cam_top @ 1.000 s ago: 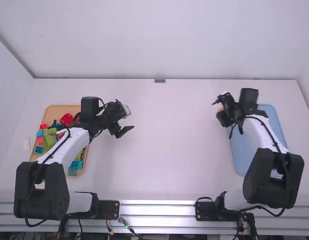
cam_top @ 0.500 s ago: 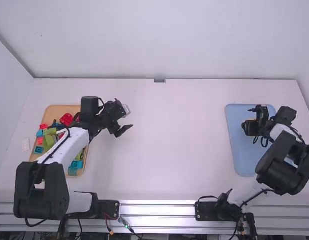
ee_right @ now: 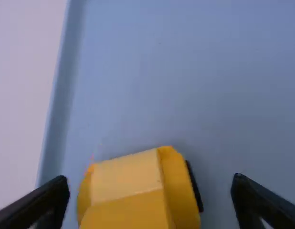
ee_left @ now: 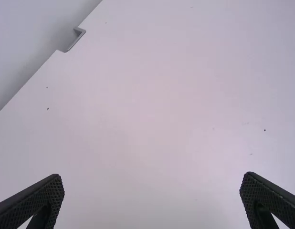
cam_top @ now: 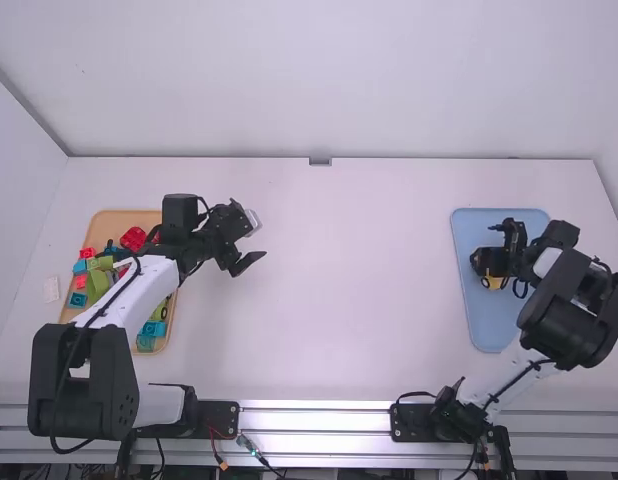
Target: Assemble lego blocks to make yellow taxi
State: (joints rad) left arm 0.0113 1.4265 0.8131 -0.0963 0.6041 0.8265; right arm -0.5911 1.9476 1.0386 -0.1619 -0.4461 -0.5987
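1. Right gripper (cam_top: 487, 246), black, two-fingered: we find it at the right of the high view, over the upper half of the blue tray. Its fingers are open in the right wrist view, with the taxi low between them; a gap separates one finger from the body, and we cannot tell whether the other touches.
2. Yellow toy taxi (cam_top: 493, 283), made of blocks, with black wheels: in the high view we see it at the right, just beside the gripper, within the tray's outline. We cannot tell whether its wheels touch the tray.
3. Blue rectangular tray (cam_top: 489, 330), shallow, rimmed, rounded corners: right side of the high view.
4. Left gripper (cam_top: 251, 240), black, two-fingered: left of centre in the high view, over the white table (cam_top: 329, 300). In the left wrist view we see its fingers spread wide, with nothing between them.
5. Tan rectangular tray (cam_top: 127, 220): left side of the high view, partly behind the left arm. It holds assorted toy blocks (cam_top: 133, 238) in red, blue and green.
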